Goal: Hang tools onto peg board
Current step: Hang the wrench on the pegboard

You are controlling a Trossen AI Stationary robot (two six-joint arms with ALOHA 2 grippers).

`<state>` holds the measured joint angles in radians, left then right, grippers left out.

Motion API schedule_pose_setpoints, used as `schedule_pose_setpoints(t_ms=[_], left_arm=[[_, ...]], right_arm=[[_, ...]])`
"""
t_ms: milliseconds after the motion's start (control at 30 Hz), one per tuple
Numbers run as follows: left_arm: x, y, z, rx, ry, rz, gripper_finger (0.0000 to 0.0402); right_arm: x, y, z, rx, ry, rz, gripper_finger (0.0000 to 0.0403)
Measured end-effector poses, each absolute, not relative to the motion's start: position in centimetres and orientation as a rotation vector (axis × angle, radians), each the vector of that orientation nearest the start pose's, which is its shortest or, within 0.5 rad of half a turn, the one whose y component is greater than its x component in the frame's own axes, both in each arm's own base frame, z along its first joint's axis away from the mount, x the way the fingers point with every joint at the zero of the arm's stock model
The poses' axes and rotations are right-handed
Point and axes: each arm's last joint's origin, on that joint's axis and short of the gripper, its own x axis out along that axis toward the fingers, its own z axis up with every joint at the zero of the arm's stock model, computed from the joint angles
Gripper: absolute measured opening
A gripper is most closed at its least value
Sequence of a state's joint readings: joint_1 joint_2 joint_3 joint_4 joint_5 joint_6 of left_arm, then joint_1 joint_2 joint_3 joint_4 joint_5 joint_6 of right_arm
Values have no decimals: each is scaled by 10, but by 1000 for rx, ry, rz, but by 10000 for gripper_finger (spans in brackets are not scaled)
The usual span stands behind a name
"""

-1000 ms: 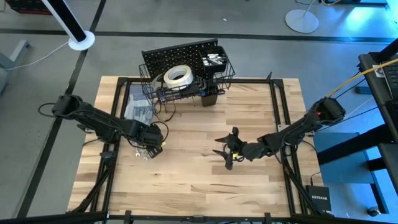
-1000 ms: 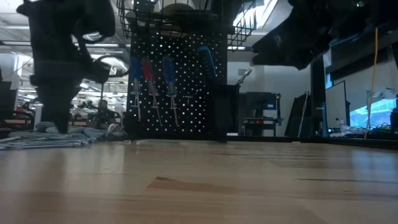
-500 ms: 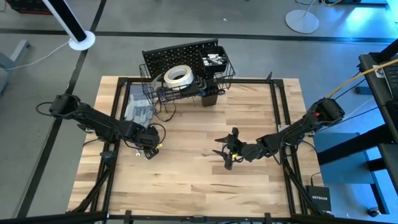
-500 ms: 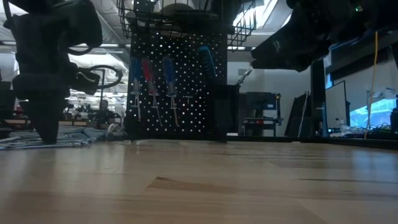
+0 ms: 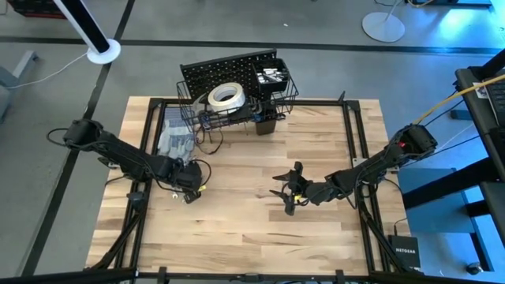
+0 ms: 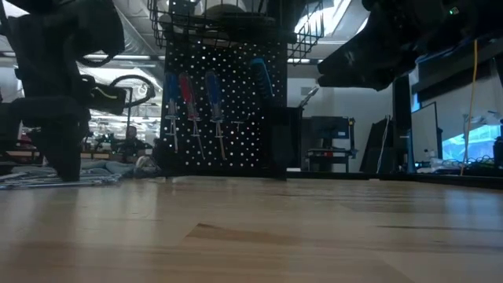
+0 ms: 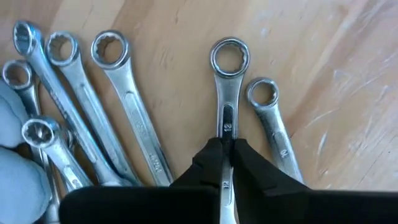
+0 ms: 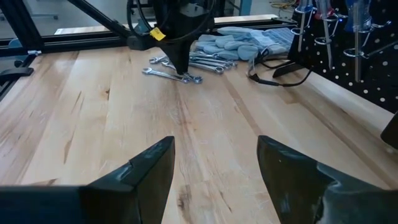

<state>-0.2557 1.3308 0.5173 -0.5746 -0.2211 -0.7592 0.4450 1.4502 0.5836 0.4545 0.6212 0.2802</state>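
Observation:
Several silver wrenches (image 7: pixel 118 112) lie flat on the wooden table beside grey gloves (image 5: pixel 175 138). My left gripper (image 5: pixel 188 189) points down over them and is shut over one wrench (image 7: pixel 228 93); the right wrist view shows the same left gripper (image 8: pixel 180 62). The black peg board (image 5: pixel 229 71) stands at the far edge with blue and red screwdrivers (image 6: pixel 189 102) hanging on it. A white tape roll (image 5: pixel 225 96) lies in its wire basket. My right gripper (image 5: pixel 288 193) hovers open over the table's middle, holding nothing. My left gripper holds its two fingertips shut over the wrench's shank (image 7: pixel 227 127), a little way behind the ring end (image 7: pixel 229 57). The fingers come from above, pointing down. The wrench lies flat on the table among the others.
A shorter wrench (image 7: pixel 273 124) lies close to the one under my left gripper on one side and a longer one (image 7: pixel 134 112) on the other. A black cable (image 8: pixel 273 65) trails on the table in front of the peg board. Bare wood stretches between the two grippers.
My left gripper has come down onto the wrenches and shifted slightly toward the table's left edge, rolling a little about its own axis. The wrenches lie where they were. My right arm has kept still.

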Motion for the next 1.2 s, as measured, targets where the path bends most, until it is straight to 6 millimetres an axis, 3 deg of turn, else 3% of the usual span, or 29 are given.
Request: schedule_pose_setpoints(t_ms=[300,633,933,1200], left_arm=[[201,-59,156,-271,1127,421,3],[214,-50,160,-298,1031,402,1],[219,-31,157,-340,1028,481,80],[214,-29,136,-338,1082,467,117]], right_arm=[[257,103,181,67,323,-230,232],[257,103,180,60,317,-257,232],[257,103,178,47,336,-264,232],[257,103,179,50,331,-263,232]])
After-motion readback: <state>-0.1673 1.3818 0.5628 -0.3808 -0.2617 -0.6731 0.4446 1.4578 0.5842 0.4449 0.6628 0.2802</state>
